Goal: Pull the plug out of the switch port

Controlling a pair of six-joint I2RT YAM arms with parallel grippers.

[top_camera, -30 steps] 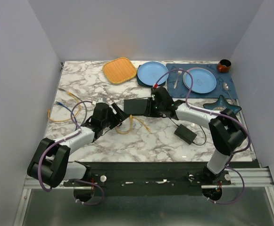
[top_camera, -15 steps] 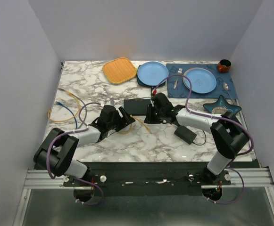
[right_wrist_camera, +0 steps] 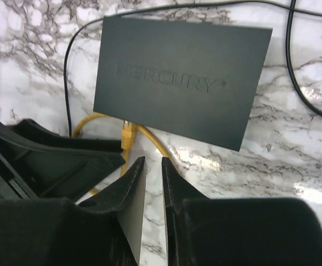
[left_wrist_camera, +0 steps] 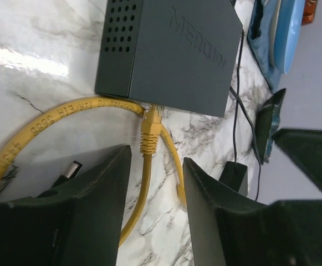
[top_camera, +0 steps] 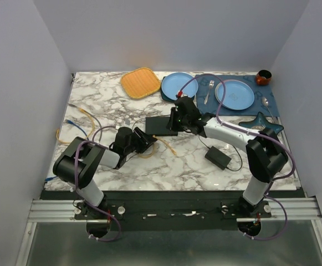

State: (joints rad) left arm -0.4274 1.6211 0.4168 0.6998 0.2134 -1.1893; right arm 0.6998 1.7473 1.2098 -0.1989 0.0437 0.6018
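Top external view: the left gripper [top_camera: 148, 139] has pushed in toward the near long edge of the switch [top_camera: 161, 126], which lies flat on the marble table [top_camera: 166, 166] a little behind centre. The left arm's elbow has swung forward to get there. The right gripper [top_camera: 175, 119], which a moment ago dipped in front of the switch, has pulled up and back and now hangs over the box's right end. In the left wrist view the yellow plug [left_wrist_camera: 149, 130] is still seated in its port. Its yellow cable [left_wrist_camera: 50, 119] loops away to one side, and a second strand runs back between the fingers [left_wrist_camera: 100, 183]. These jaws have been narrowing but still stand apart on either side of the boot, with bare marble showing on both sides, so there is no grip yet. In the right wrist view those fingers [right_wrist_camera: 133, 183] have drawn nearly together, with only a thin slit between them and nothing in it, and they point down at the plug from above. Reading: the extraction has passed to the left arm, and the right arm looks placed to steady the box. The plug is aligned and bracketed. The closing, the latch release and the pull all remain.
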